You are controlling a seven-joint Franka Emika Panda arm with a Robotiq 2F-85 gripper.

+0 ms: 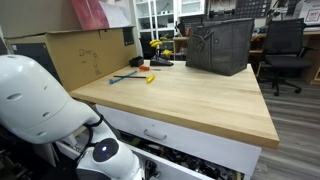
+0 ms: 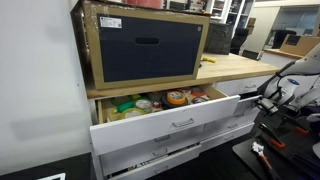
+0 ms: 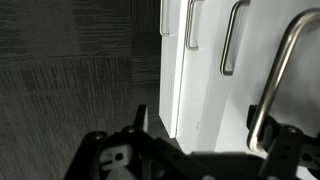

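Observation:
My gripper (image 3: 200, 120) is open and empty, its two dark fingers spread in front of the white drawer fronts (image 3: 205, 70). A curved metal drawer handle (image 3: 283, 70) runs just beside the right finger; I cannot tell whether they touch. In an exterior view the gripper (image 2: 267, 96) is at the right-hand drawers of the white cabinet, below the wooden top. The wide top drawer (image 2: 170, 122) on the left is pulled open and holds rolls of tape and other small supplies. The white arm (image 1: 60, 120) reaches down past the table's front edge.
A large box with a dark front (image 2: 148, 45) stands on the wooden top (image 1: 190, 95). A dark grey fabric tote bag (image 1: 220, 45), a cardboard box (image 1: 85, 52) and small tools (image 1: 140, 76) are on it. Grey carpet floor (image 3: 70, 80); an office chair (image 1: 286, 45) behind.

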